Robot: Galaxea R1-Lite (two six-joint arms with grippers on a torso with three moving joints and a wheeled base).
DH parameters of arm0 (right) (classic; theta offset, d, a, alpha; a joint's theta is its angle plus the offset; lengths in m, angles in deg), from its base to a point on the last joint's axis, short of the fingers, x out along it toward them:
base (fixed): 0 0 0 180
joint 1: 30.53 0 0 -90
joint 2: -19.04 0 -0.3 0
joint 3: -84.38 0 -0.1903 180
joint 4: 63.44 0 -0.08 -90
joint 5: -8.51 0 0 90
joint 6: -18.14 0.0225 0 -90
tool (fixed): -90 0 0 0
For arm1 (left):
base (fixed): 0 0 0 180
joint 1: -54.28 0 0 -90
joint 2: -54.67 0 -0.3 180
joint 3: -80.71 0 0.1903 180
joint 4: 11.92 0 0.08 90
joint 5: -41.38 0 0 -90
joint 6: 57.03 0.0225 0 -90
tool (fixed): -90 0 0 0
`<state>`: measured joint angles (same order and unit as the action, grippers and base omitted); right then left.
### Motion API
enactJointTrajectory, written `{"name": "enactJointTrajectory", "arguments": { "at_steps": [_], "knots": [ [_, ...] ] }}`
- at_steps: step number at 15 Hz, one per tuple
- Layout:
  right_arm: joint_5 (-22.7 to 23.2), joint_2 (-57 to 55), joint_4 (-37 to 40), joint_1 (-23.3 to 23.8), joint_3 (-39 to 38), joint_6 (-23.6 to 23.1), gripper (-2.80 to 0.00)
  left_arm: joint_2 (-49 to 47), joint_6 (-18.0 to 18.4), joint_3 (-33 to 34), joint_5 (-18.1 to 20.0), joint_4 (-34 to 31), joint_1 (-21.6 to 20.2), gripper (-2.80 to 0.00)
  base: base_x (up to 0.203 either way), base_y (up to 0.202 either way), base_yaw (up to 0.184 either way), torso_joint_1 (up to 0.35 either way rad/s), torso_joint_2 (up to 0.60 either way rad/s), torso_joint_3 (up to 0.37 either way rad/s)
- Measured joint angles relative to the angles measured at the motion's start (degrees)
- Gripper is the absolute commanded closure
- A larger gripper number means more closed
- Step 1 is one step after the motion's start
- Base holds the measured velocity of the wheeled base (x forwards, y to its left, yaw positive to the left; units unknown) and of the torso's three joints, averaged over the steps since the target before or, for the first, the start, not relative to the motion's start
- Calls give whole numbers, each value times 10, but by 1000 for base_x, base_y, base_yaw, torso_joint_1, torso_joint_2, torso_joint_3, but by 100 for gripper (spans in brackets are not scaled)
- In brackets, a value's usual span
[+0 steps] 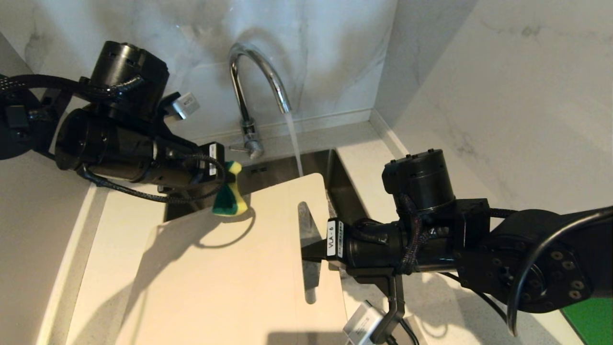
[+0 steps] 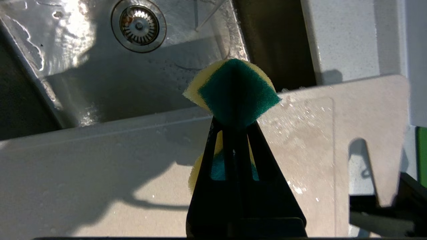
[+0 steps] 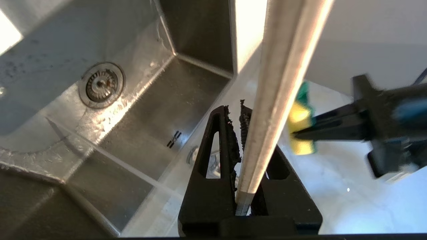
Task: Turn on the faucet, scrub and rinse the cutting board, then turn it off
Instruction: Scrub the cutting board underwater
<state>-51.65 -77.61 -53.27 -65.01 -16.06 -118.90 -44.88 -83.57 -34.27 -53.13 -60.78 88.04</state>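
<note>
Right hand (image 1: 306, 251) clamps the pale beige cutting board's (image 1: 230, 268) edge; left hand (image 1: 221, 184) pinches a yellow-green sponge (image 1: 230, 194) at its far edge; scrubbing comes next.

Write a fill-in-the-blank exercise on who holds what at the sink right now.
1. The left gripper is shut on a yellow-and-green ____.
2. The right gripper clamps the pale beige rectangular cutting board by its ____.
3. Water from the chrome gooseneck faucet is ____.
4. The round metal drain lies in the steel ____.

Missing: sponge; edge; running; sink
</note>
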Motion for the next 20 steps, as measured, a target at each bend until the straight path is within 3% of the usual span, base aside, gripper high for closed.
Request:
{"name": "enactJointTrajectory", "arguments": {
  "at_steps": [10,20],
  "knots": [
    [1,32,2,0,-7,-17,0,-27,-20,28,11,0,-6,0,0,0,0,0,0,0],
    [2,38,-3,17,-7,-17,0,18,-17,107,61,0,-90,0,0,0,0,0,0,0]
  ]
}}
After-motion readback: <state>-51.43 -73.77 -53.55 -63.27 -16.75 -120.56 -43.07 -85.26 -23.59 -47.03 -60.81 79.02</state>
